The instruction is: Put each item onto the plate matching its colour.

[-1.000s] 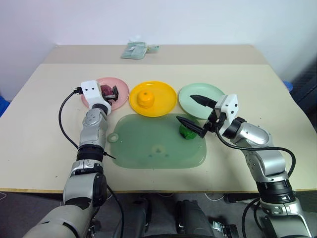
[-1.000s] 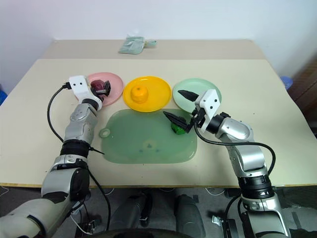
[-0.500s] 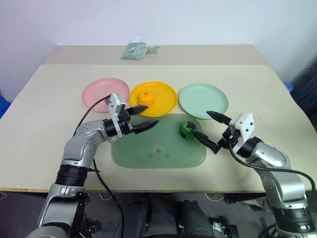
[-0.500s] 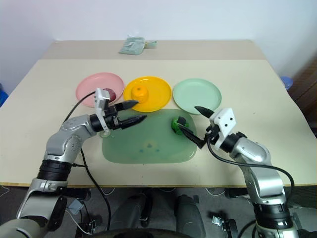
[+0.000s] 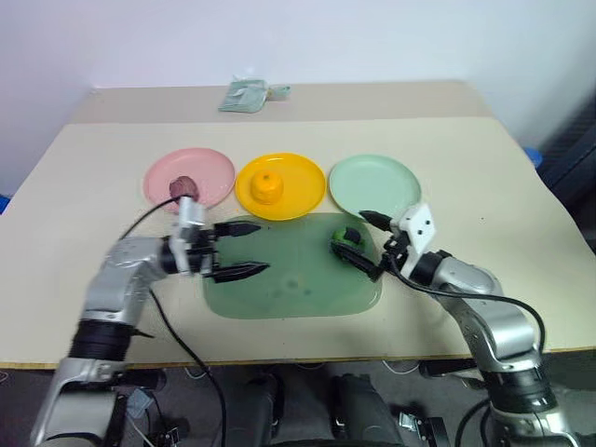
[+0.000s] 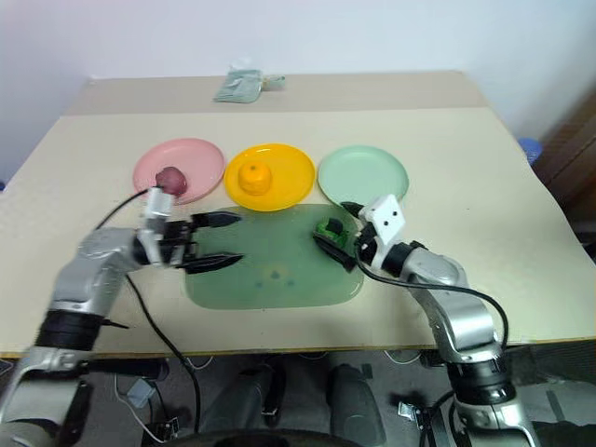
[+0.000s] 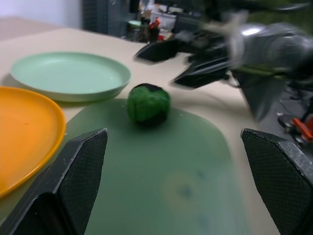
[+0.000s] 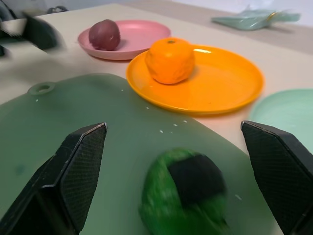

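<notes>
Now the green-and-black ball sits on the mat's far right corner, just before the mint plate. The right gripper brackets it, fingers wide; the left gripper also gapes empty. It looks light, round and prone to roll, so pinch across its middle.

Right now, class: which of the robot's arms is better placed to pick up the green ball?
The right. Its open gripper brackets the ball on the mat; the left gripper is farther off.

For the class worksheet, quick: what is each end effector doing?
Left end effector: open, holding nothing.
Right end effector: open, holding nothing.
</notes>
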Tool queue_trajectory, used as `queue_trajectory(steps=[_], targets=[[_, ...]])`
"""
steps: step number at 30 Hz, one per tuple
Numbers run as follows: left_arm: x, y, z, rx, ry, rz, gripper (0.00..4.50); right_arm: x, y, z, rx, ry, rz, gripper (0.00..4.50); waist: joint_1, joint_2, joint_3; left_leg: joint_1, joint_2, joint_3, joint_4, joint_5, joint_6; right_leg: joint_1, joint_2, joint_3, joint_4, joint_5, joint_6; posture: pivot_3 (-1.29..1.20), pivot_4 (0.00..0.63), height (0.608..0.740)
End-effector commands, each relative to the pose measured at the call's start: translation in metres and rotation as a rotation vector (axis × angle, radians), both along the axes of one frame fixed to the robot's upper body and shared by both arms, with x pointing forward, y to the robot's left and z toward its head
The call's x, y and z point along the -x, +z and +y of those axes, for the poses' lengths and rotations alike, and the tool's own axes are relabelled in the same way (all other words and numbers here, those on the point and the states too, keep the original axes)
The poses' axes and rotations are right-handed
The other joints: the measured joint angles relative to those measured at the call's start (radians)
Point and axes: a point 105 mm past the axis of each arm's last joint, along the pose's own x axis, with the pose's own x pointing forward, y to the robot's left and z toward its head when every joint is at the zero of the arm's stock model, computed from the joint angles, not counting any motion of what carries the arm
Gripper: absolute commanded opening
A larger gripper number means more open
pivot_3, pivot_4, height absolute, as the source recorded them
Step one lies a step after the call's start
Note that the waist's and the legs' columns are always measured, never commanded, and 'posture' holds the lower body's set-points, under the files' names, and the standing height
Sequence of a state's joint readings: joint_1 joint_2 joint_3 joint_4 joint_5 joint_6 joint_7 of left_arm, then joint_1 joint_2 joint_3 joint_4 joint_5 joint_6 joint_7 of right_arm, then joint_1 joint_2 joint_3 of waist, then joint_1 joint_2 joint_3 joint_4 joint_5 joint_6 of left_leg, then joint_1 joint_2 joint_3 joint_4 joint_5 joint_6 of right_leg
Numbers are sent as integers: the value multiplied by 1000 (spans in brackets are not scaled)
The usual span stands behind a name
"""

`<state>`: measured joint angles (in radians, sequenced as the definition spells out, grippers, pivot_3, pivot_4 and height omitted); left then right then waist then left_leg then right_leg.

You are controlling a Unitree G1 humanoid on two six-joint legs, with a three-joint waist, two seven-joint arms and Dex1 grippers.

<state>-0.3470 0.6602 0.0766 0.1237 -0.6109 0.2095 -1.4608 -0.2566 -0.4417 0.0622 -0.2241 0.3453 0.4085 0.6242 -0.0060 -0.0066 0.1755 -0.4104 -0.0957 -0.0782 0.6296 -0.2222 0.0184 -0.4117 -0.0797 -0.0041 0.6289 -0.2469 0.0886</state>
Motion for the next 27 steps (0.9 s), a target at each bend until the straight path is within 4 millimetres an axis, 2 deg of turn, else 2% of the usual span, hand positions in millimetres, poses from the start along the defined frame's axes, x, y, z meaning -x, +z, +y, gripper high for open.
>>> queue_trajectory(steps=[1,6,12,13,16,22,27], targets=[[24,12,13,-19,-66,-43,4457,-10,-2,4,13,8,-5,4500,-5,0,0,0,0,0,0,0,0,0,0,0,-1,0,0,0,150,740],[33,14,18,-40,-45,-61,4457,-16,-15,3,43,25,31,4500,5,0,0,0,0,0,0,-1,1,-1,0,0,0,0,0,0,150,740],[41,12,13,-33,-14,-69,4457,-18,-27,-3,52,24,64,4500,4,1,1,0,0,0,-1,-1,1,0,0,0,1,0,0,0,150,740],[42,12,12,-34,-12,-68,4457,-18,-26,-4,50,23,64,4500,3,1,1,0,0,0,-1,-1,1,0,0,0,1,0,0,0,150,740],[44,11,10,-30,4,-64,4500,-21,-19,-2,33,21,39,3739,-3,1,1,0,0,0,-1,-1,1,0,0,0,1,0,0,0,150,740],[41,11,10,-13,55,-69,4500,-25,-14,-3,43,10,13,3739,-4,1,1,0,0,0,-1,-1,0,0,0,0,1,0,0,0,150,740],[39,8,10,2,89,-65,4500,-29,-2,-1,20,12,-15,3739,-4,2,1,0,0,0,-1,-1,0,0,0,0,1,0,0,0,150,740]])
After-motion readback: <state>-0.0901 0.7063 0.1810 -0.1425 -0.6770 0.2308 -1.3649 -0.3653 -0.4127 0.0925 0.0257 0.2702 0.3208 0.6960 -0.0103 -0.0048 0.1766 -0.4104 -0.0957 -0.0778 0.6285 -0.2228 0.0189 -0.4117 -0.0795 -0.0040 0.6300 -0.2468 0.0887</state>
